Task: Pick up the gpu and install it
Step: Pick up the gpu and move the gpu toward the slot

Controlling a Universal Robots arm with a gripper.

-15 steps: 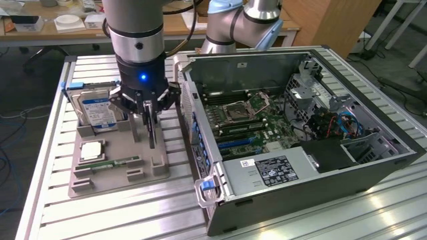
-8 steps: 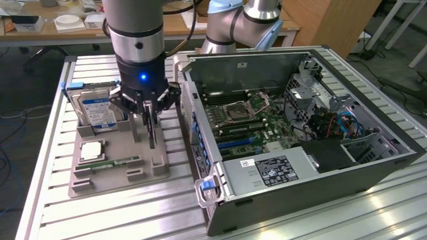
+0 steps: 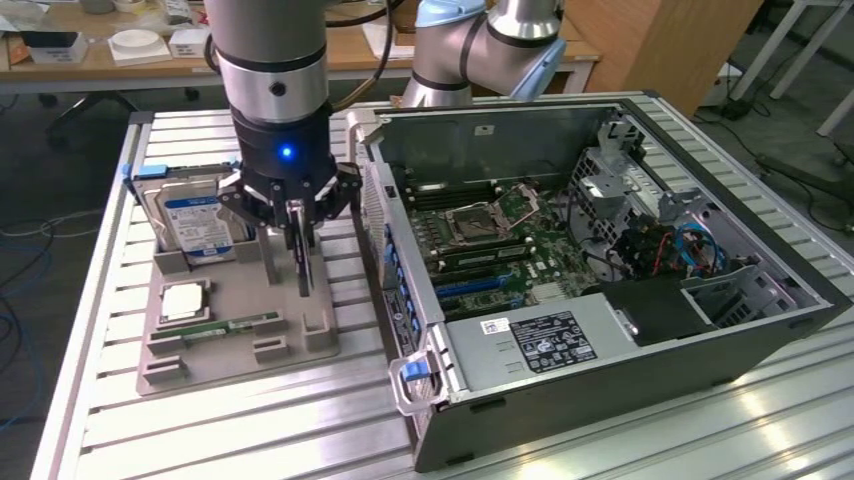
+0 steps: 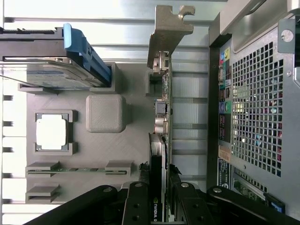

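Jaws are pinching the gpu (image 4: 161,112) on edge over the grey tray (image 4: 133,140), its long axis running alongside the case's rear panel (image 4: 253,108), which I'm seeing at three o'clock.

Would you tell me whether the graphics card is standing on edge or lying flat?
On edge: the graphics card stands upright, clamped in the gripper over the grey tray. Whether it touches the tray, cannot tell.

silver-grey round arm (image 3: 271,45) with a black wrist band, a small blue light (image 3: 284,153), pale blue joint caps (image 3: 454,12) farther back, and a black pincer (image 3: 299,240) of bolted link bars.
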